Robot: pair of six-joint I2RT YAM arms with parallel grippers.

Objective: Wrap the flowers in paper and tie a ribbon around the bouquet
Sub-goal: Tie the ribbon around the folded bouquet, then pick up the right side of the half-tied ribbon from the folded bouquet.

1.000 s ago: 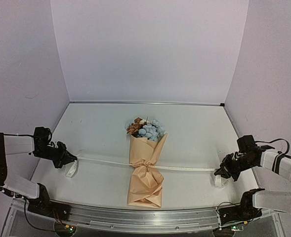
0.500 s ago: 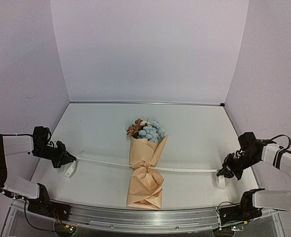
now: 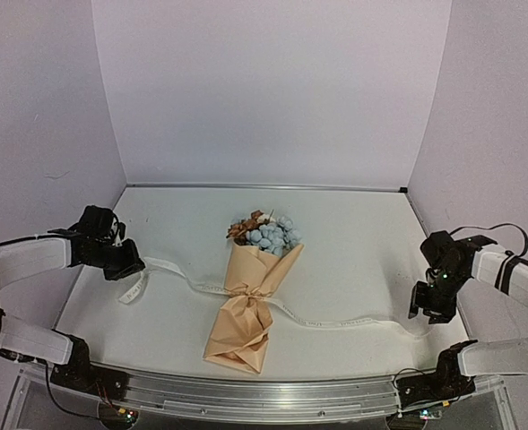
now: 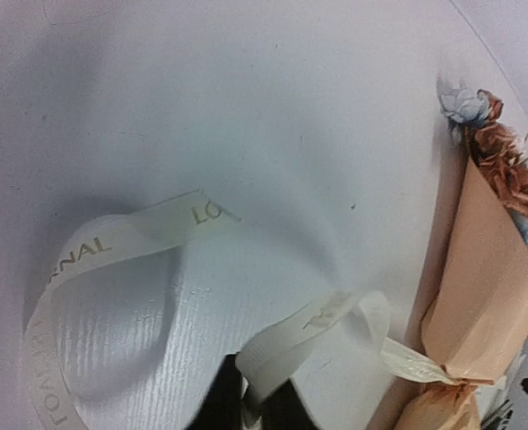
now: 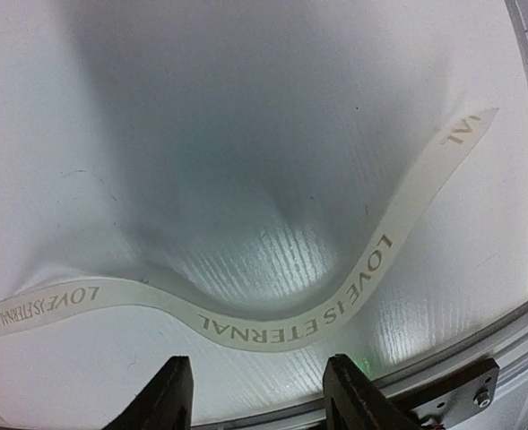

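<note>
Tan kraft paper (image 3: 238, 327) wraps the bouquet (image 3: 248, 296), which lies on its side about the middle of the white table (image 3: 362, 242). It is tilted, with its crumpled foot toward the near edge and slightly left. The flowers (image 3: 268, 235), pale blue and brown-orange, point toward the far edge. The cream ribbon (image 3: 335, 320) is knotted round the cone's narrow waist and runs slack and wavy across the table to either side. Its left part loops near the left edge, where the left gripper (image 3: 127, 266) hangs just above the surface. In the left wrist view a strand of ribbon (image 4: 93, 251) rises into the left gripper (image 4: 259, 408), and its dark fingers look pressed together on it. The right gripper (image 3: 428, 309) stands near the right edge, and its fingers (image 5: 169, 390) are spread with nothing between them. The ribbon's printed right end (image 5: 335, 313) lies flat on the table just beyond them, curving toward the near right corner. A metal rail (image 3: 264, 394) borders the near edge, and pale lilac walls (image 3: 272, 90) close in the other three sides.
</note>
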